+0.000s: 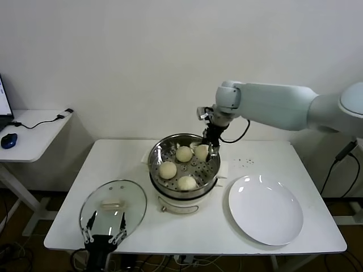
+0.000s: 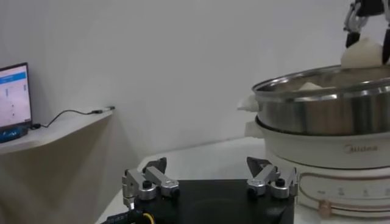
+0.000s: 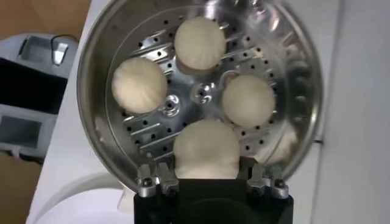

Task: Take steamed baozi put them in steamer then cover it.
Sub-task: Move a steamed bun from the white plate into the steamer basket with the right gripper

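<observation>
The steamer [image 1: 155,165] stands mid-table, a steel pot on a white base. Three baozi [image 1: 184,153] [image 1: 167,169] [image 1: 186,182] lie on its perforated tray. My right gripper [image 1: 206,148] is over the pot's back right, shut on a fourth baozi [image 3: 206,149], which the left wrist view shows at about rim height [image 2: 362,53]. The other buns [image 3: 199,41] [image 3: 139,85] [image 3: 248,100] lie to its left and front. The cover [image 1: 113,204], a glass lid with a cream bar handle, lies flat at the front left. My left gripper [image 1: 105,235] is open at the lid's near edge, empty [image 2: 207,167].
A flat white plate [image 1: 265,209] lies at the front right of the table. A side desk [image 1: 34,136] with a mouse and cables stands to the left. A trim line loops around the control panel on the front of the steamer's base.
</observation>
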